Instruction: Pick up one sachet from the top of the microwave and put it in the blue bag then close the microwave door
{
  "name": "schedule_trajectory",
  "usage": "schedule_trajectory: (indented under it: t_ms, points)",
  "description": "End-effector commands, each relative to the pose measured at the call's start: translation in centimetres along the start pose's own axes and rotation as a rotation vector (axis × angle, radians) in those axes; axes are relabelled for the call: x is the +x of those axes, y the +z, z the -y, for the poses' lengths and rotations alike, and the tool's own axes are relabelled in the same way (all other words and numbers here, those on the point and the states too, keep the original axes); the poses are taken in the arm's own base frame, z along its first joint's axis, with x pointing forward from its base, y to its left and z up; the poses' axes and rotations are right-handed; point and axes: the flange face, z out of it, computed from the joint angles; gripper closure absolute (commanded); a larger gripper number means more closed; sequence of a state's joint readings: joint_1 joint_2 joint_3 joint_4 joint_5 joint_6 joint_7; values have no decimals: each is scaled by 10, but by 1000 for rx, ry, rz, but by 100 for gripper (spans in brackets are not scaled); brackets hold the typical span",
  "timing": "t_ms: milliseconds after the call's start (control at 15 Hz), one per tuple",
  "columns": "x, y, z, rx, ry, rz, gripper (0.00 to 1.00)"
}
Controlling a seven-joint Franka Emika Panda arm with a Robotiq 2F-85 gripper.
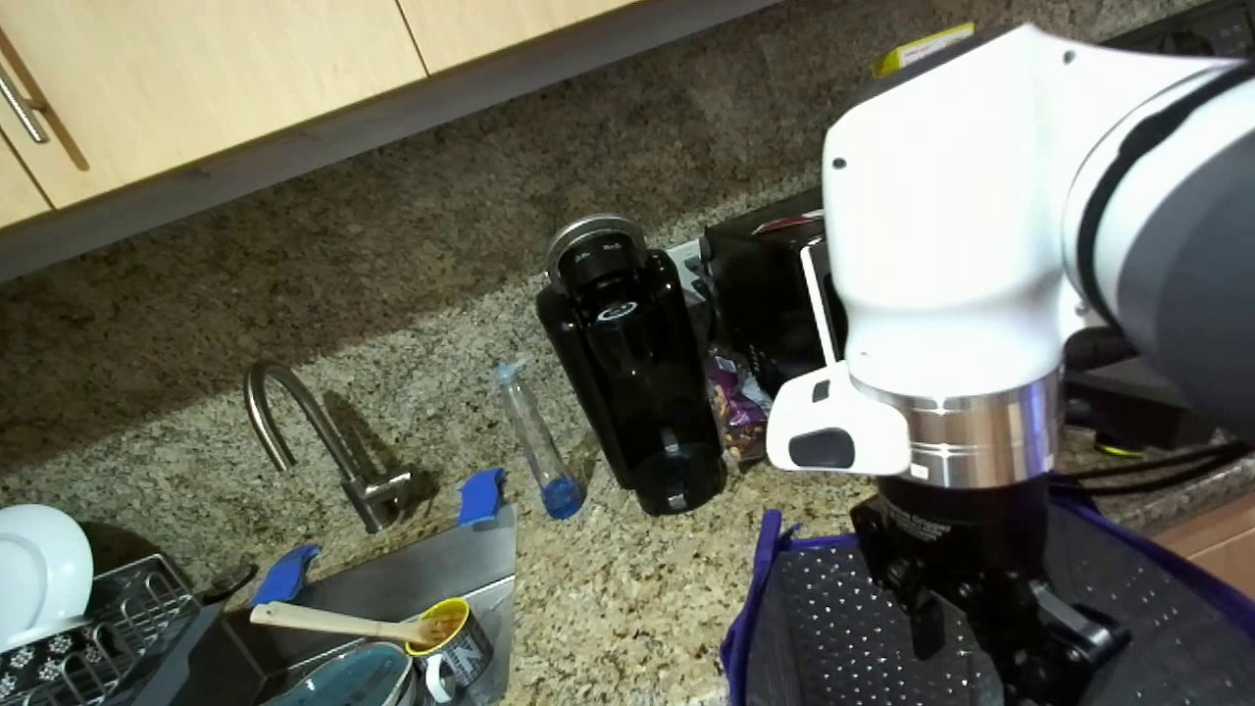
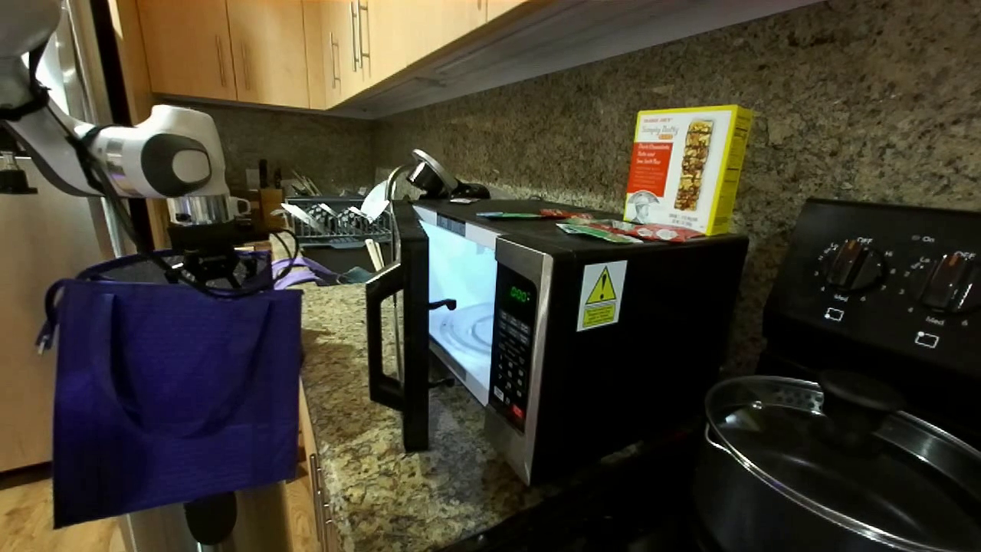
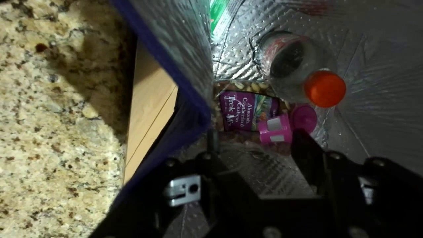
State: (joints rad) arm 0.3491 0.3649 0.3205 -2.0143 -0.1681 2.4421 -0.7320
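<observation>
Black two-fingered gripper [image 3: 257, 140] stood parted over the large blue-purple fabric bag [image 2: 176, 399]

Closest to the lens in the wrist view, its dark fingers [image 3: 307, 155] were held well apart, and the gap between them looked down into the bag. The white, rounded robot arm [image 1: 951, 226] bent at the wrist so that the tool pointed straight down; in both exterior views it hung at the bag's mouth.

Only the wrist view showed the contents on the silvery lining [image 3: 370, 109]. Below the gap lay a small bright-pink plastic cup [image 3: 276, 129] with pale panels and a purple-labelled packet of trail mix [image 3: 236, 110]; past the fingertips was a clear bottle with an orange cap [image 3: 297, 66]. Farther from the tool, at the top edge of that view, was a small flat green-and-white sachet [image 3: 218, 16], inside the bag and partly cut off.

Well apart from the gripper, in an exterior view, stood the black-and-steel microwave [image 2: 636, 345], lit inside, its dark microwave door [image 2: 415, 337] open, with other thin green and red packets [image 2: 602, 232] on top beside an upright yellow-and-white cardboard box [image 2: 682, 172].
</observation>
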Motion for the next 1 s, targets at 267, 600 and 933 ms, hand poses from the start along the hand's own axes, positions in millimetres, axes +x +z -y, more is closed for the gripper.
schedule_trajectory:
  t_ms: [267,600,933]
  points:
    - [9,-105,15,-81,65,131,0]
    - [-28,-189,13,-137,262,138,0]
    - [-127,-205,-16,-123,481,100,0]
